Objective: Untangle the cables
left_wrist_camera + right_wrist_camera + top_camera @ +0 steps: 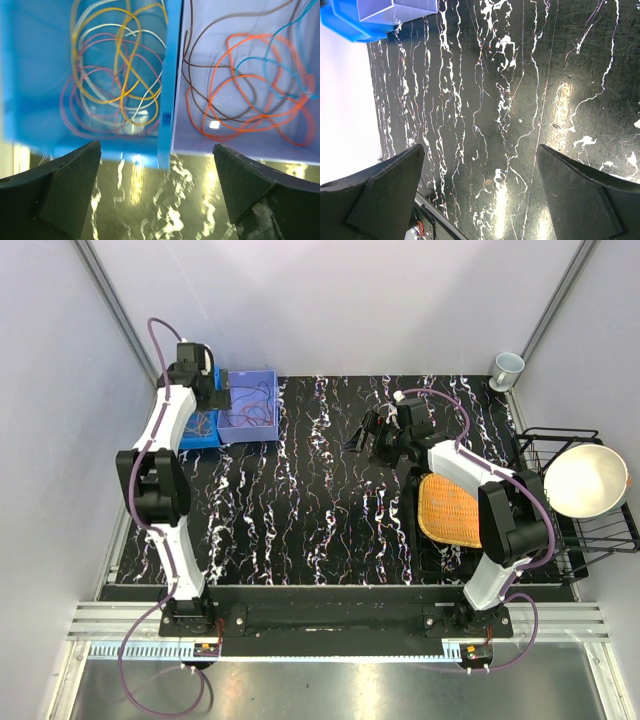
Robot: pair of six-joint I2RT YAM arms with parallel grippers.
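The left arm [165,455] rises from its base at the near edge of the table [300,500], bends at a dark elbow partway up the left side, and stretches on to the far left corner. There its wrist tips down over two bins standing side by side and touching: a bright blue bin [30,75] on the left and a pale lilac bin [200,20] on the right. In the left wrist view the left jaws stand wide apart with nothing between them, hanging above the near walls of both bins, roughly over the seam where they meet.

The cables all lie inside the bins. The blue bin holds a tangle of yellow cable [118,65], whitish cable and pinkish-red loops, crossing over one another. The lilac bin holds overlapping orange cable [212,85], a dark brown wire and a thin blue wire at its right side.

The right arm [470,475] is folded: its upper link leans right from the base, the elbow sits near a wire rack [600,535], and the forearm runs back toward the far middle of the table, passing over a woven orange mat [440,515]. The right jaws are spread wide too, holding nothing, above bare marbled tabletop, well apart from the bins.

A white bowl [585,480] rests on the rack, and a cup [507,367] stands at the far right corner.
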